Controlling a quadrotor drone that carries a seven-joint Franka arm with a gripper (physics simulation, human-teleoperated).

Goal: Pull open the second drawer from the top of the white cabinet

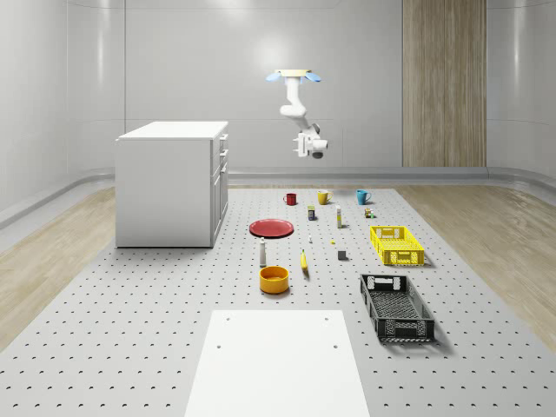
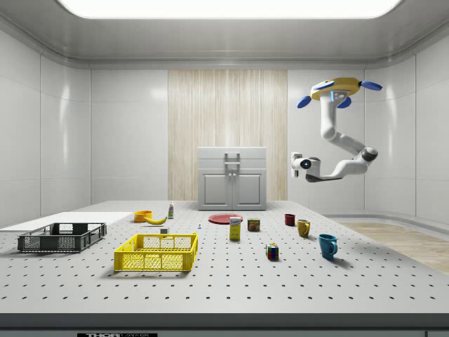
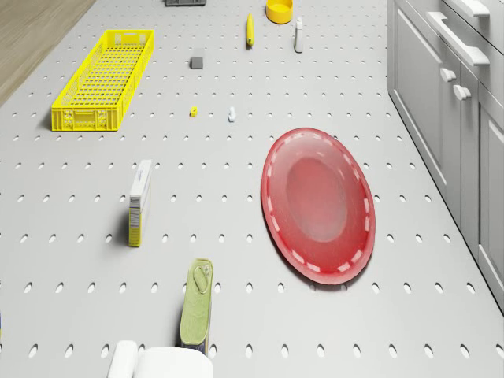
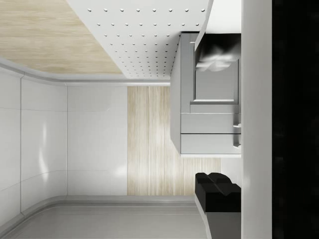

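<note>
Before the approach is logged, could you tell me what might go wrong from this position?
The gripper hangs in the air apart from the white cabinet, so it could drift off line and catch the top drawer handle instead of the second. The drone hovers above the floor items; a low descent could knock them.

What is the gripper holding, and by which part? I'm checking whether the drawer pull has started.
Nothing. The gripper hangs in open air, apart from the white cabinet, with the drone hovering above the floor items.

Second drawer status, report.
Drone hovering in the air beside white cabinet. Gripper clear of it. Second drawer shut. Nothing between.
</note>
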